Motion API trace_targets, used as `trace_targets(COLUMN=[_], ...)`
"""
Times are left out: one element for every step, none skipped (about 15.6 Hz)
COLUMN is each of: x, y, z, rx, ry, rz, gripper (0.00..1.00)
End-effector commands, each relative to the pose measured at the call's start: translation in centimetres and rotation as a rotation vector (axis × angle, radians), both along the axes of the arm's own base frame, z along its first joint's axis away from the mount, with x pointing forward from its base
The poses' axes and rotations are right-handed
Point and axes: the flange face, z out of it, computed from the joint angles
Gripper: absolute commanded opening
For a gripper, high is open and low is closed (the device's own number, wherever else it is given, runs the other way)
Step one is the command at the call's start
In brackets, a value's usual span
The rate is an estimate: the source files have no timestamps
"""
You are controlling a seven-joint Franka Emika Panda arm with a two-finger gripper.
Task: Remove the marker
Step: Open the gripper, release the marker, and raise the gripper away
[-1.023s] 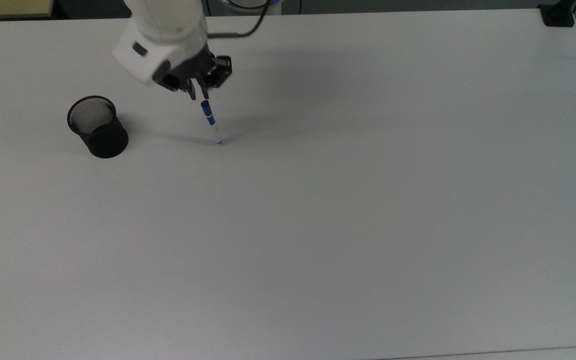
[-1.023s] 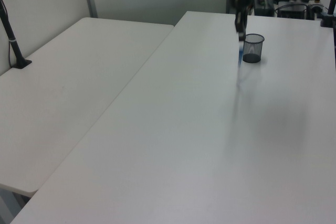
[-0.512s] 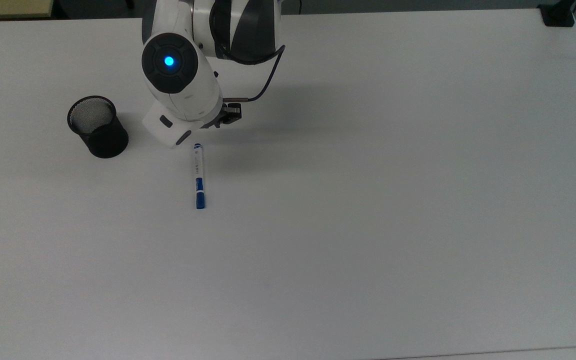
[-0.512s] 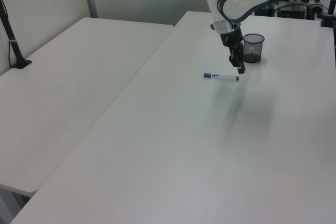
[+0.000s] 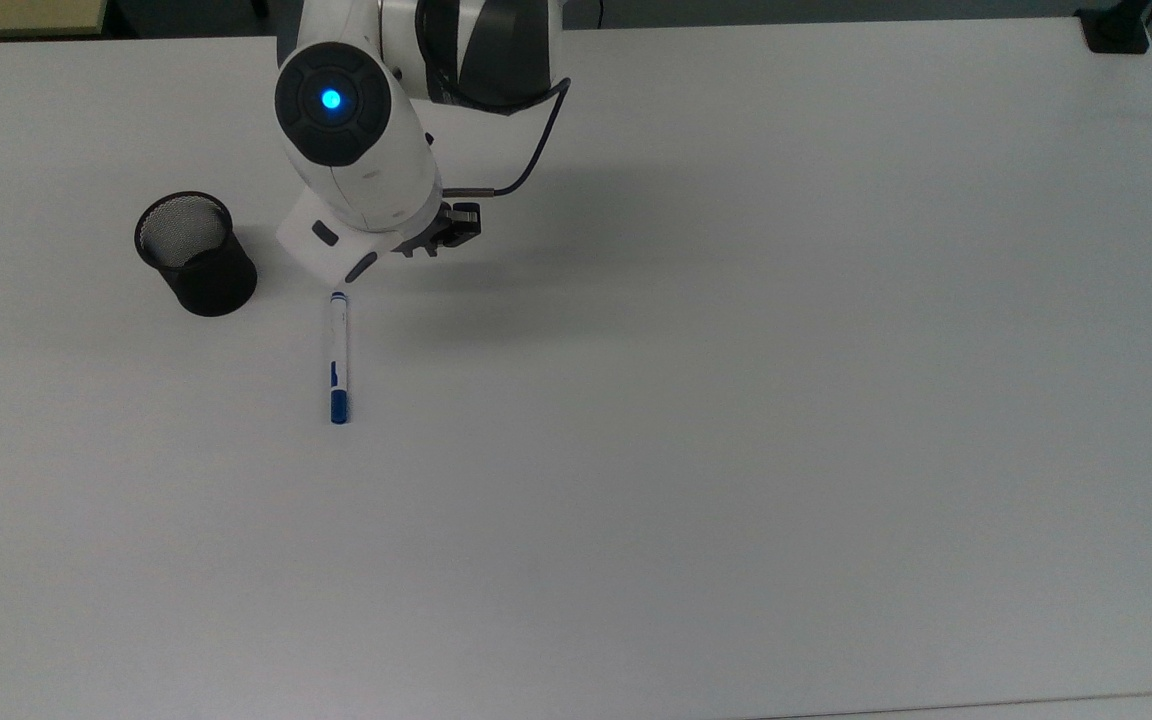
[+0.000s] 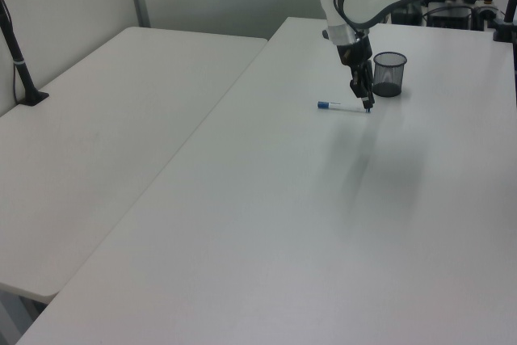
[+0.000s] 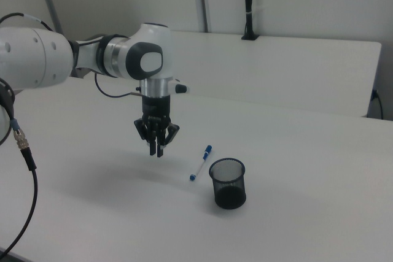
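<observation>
slim white marker with blue cap (image 5: 338, 360) lies flat on the white table (image 5: 736, 400), outside the black mesh cup (image 5: 196, 255), at 4 o'clock from it in the top view | black two-finger gripper (image 7: 157, 147) hangs above the table, holds nothing, fingers nearly together | task looks done, the cup seems empty
</observation>
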Motion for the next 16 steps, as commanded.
trace_targets(x=[-1.2, -1.6, -2.2, -2.8, -3.4, -4.3, -5.1, -5.7, -6.5, -7.1, -7.8, -8.4, -9.0, -9.3, -9.4, -9.4], y=[0.2, 0.2, 0.3, 0.1, -0.2, -0.4, -0.5, -0.7, -0.9, -0.8, -0.7, -0.6, -0.6, -0.2, 0.2, 0.2], z=[7.1, 8.8, 10.7, 12.7, 14.3, 15.8, 16.9, 18.0, 18.8, 19.4, 20.1, 20.5, 21.0, 20.7, 20.2, 20.2], rx=[0.002, 0.005, 0.006, 0.004, 0.002, 0.0, -0.009, -0.02, -0.028, -0.041, -0.051, -0.054, -0.055, -0.055, -0.056, -0.063], ry=[-0.117, -0.143, -0.168, -0.197, -0.222, -0.239, -0.253, -0.262, -0.252, -0.239, -0.235, -0.229, -0.229, -0.218, -0.209, -0.211], rz=[-0.011, -0.013, -0.018, -0.034, -0.058, -0.086, -0.104, -0.112, -0.118, -0.113, -0.11, -0.111, -0.113, -0.106, -0.099, -0.094], gripper=[0.36, 0.48, 0.71, 0.79, 0.87, 1.0, 1.0, 1.0, 1.0, 1.0, 1.0, 1.0, 1.0, 1.0, 1.0, 1.0])
